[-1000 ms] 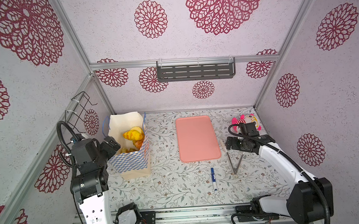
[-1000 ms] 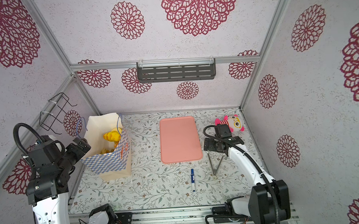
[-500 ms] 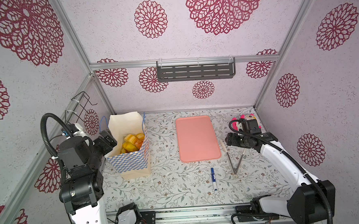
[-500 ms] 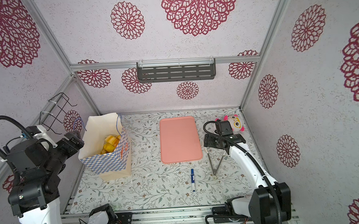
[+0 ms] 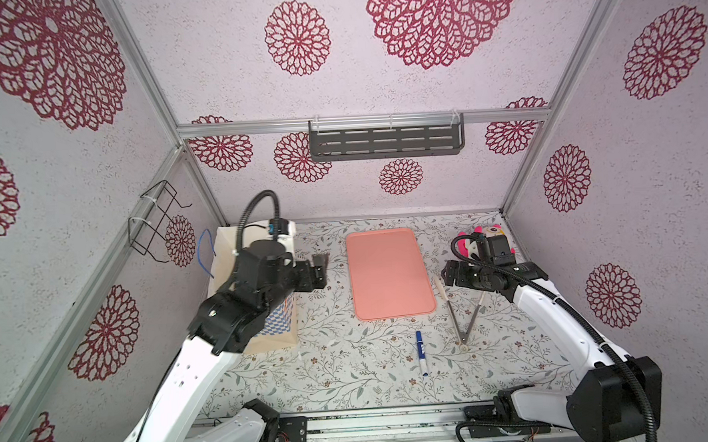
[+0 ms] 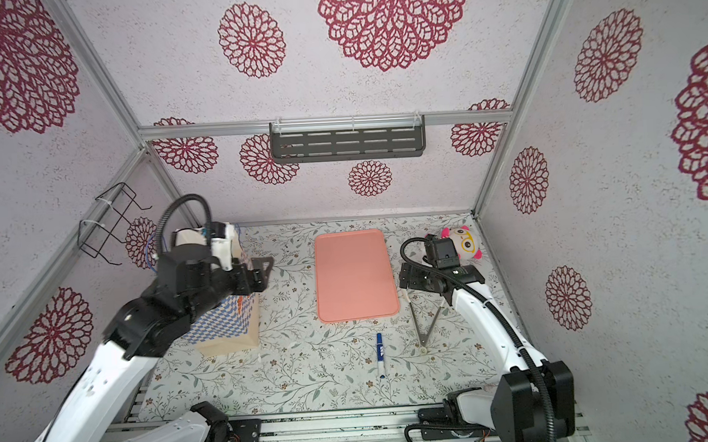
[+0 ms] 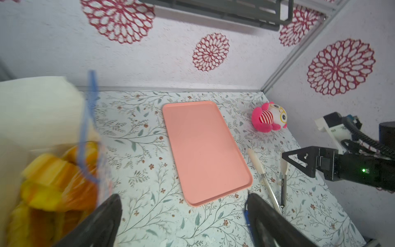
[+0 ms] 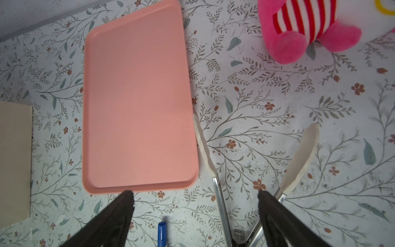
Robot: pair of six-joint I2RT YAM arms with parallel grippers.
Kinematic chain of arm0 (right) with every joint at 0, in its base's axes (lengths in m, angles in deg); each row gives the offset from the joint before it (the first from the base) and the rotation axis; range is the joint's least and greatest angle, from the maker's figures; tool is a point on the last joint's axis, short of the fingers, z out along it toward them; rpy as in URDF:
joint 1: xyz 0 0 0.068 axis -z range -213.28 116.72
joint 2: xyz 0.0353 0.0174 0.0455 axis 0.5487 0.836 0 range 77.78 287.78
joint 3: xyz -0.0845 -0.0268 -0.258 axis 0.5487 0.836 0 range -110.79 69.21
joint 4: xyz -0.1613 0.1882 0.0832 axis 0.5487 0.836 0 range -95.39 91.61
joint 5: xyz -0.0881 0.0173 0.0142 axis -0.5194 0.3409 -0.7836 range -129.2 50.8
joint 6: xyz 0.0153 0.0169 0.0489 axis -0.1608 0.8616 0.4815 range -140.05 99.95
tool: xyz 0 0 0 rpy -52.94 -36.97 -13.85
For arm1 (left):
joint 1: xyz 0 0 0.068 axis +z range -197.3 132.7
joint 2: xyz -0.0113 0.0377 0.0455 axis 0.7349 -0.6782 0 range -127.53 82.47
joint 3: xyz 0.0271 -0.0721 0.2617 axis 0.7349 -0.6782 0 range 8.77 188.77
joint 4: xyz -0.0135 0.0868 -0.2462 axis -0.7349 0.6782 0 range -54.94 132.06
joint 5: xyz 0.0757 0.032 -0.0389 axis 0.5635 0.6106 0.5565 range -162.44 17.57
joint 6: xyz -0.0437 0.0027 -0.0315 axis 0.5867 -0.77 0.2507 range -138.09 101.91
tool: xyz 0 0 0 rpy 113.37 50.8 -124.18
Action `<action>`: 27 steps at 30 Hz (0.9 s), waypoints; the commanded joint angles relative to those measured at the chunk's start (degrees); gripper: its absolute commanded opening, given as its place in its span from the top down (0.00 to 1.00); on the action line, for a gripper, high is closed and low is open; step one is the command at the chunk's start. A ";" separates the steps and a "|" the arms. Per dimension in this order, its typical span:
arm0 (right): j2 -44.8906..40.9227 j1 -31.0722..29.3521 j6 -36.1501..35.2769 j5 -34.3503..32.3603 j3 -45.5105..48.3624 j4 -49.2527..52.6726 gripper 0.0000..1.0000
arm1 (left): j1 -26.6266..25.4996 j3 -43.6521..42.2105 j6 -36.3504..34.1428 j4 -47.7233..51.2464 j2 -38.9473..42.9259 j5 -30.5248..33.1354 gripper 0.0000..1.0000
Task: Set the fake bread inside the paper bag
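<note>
The paper bag (image 5: 283, 319) (image 6: 228, 322) stands at the left of the table, and in both top views my left arm covers its mouth. The left wrist view looks into the paper bag (image 7: 32, 111): several golden-yellow pieces of fake bread (image 7: 53, 181) lie inside, blurred. My left gripper (image 5: 320, 269) (image 6: 263, 272) (image 7: 183, 197) hangs open and empty just past the bag's right rim, over the floral table. My right gripper (image 5: 448, 273) (image 6: 405, 275) (image 8: 195, 194) is open and empty, low over the table right of the tray, above the tongs.
A bare pink tray (image 5: 388, 274) (image 8: 136, 107) lies mid-table. Metal tongs (image 5: 459, 320) (image 8: 220, 192) and a blue marker (image 5: 421, 351) lie to its right and front. A pink striped plush toy (image 5: 482, 240) (image 8: 299, 32) sits in the back right corner. A wire rack (image 5: 153, 224) hangs on the left wall.
My left arm has swung from the bag's left side across its top, so its gripper now sits right of the bag. The right gripper has shifted slightly back and up.
</note>
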 commanded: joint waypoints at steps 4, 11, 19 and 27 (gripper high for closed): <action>-1.82 1.30 7.18 -18.14 0.63 -7.18 0.04 | -0.58 -12.10 -4.06 -32.36 -11.06 -0.41 0.03; -4.55 2.32 4.09 -22.67 18.95 -40.82 0.02 | 3.82 -8.64 -7.20 -41.38 -27.05 8.03 0.02; 5.13 3.68 -10.26 -40.82 29.90 -64.34 0.01 | 14.05 -17.85 -9.78 -60.04 -33.12 -2.06 0.06; 13.92 3.77 -18.09 -38.06 36.29 -83.41 0.01 | 14.23 -20.76 -20.08 -58.22 -31.64 1.10 0.03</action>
